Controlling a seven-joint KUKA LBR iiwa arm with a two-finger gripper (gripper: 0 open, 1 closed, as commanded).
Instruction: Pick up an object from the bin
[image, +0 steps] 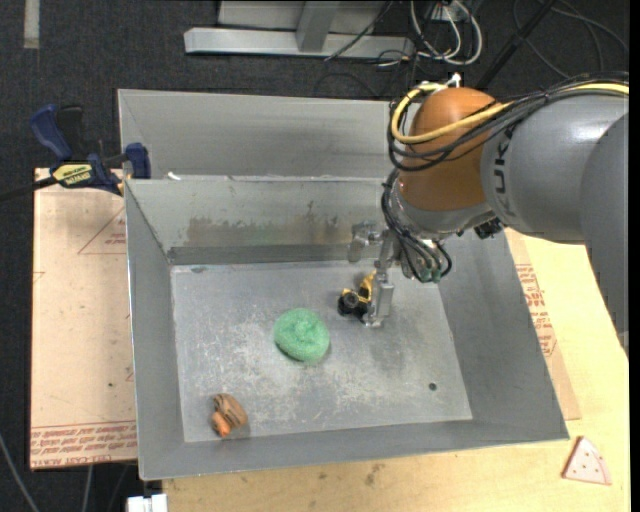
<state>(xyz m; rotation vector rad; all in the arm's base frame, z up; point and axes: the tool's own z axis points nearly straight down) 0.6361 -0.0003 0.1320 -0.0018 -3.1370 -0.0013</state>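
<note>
Orange-capped wrist (445, 150) hangs upper right; its gripper (374, 305), down near the floor of the bin (400, 385) at centre, cannot be judged open or closed. Just left sits a small black-and-yellow thing (350, 301), then a green round pad (302, 335); a brown-orange lump (228, 415) lies lower left.

A single camera is looking steeply down, slightly from one side, taking in the whole grey metal bin (420, 360).

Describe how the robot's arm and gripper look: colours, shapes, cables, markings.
The arm is a thick, rounded grey tube with dark lettering near its end. An orange dome-shaped cover sits on the wrist, with yellow and black cables looped around it. Below it hangs a slim, silvery metal gripper.
</note>
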